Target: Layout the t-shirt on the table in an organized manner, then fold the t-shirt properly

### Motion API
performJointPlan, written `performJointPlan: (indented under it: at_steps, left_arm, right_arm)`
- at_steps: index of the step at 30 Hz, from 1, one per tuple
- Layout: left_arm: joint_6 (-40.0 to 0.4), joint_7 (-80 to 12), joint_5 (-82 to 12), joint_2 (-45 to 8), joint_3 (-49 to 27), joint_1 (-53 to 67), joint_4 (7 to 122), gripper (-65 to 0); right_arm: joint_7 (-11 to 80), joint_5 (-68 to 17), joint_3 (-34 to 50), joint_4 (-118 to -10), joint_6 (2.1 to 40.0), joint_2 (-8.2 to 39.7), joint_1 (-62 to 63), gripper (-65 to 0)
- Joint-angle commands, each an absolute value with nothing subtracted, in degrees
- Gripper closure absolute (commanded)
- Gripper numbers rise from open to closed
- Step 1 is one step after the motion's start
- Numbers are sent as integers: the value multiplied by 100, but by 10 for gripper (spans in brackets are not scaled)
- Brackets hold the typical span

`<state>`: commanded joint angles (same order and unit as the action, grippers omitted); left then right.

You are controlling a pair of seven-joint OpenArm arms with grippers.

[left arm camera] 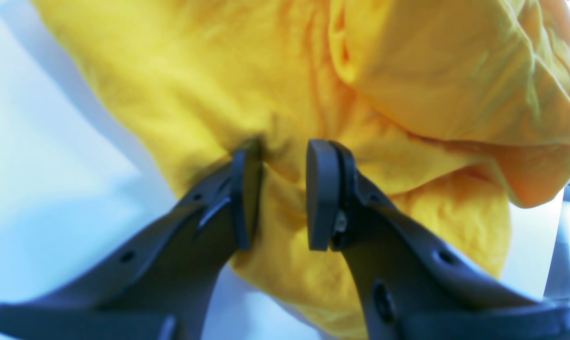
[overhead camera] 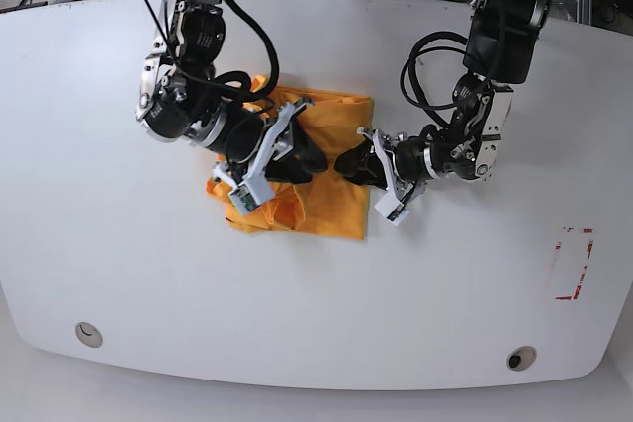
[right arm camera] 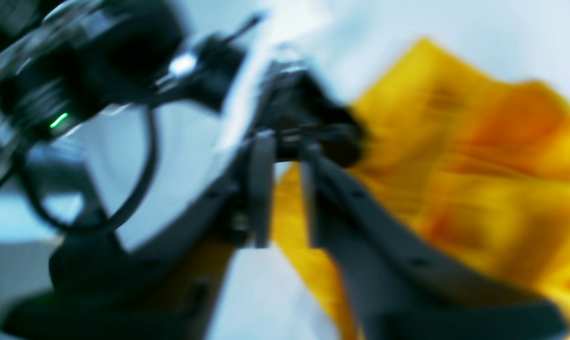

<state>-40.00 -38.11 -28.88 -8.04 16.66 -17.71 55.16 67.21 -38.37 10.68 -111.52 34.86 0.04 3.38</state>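
The orange-yellow t-shirt (overhead camera: pixel 331 210) lies bunched and wrinkled in the middle of the white table (overhead camera: pixel 119 274). My left gripper (overhead camera: pixel 348 163) is at the shirt's right edge. Its fingers (left arm camera: pixel 320 193) stand apart and straddle a puckered ridge of the t-shirt (left arm camera: pixel 218 71), so the left gripper (left arm camera: pixel 285 151) is open and pressed into the cloth. My right gripper (overhead camera: pixel 302 157) is raised well above the middle of the shirt. The right wrist view is blurred: the right gripper (right arm camera: pixel 285 156) shows a narrow gap with the t-shirt (right arm camera: pixel 455 141) behind it. The other arm is close ahead of it.
A red-marked rectangle (overhead camera: pixel 574 264) is on the table at the right. Two round grommet holes (overhead camera: pixel 88 333) (overhead camera: pixel 521 357) sit near the front edge. Cables hang off both arms at the back. The right gripper is well above the left one.
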Motion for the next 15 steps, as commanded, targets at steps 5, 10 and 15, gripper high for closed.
performJointPlan:
  at_steps: [5, 10, 15]
  left_arm:
    - [-4000, -3811, -2888, -796, 1666, -1763, 5516, -153]
    - [-4000, -3811, -2888, -787, 1675, -1763, 5516, -153]
    - [-4000, -3811, -2888, -778, 1675, -1754, 5516, -153]
  right_arm:
    - [6721, -3837, 1631, -11002, 3433, 418, 602, -593]
    - [6721, -3837, 1666, -10387, 3459, 866, 901, -634]
    - [6360, -3899, 1657, -9525, 3547, 1147, 998, -634]
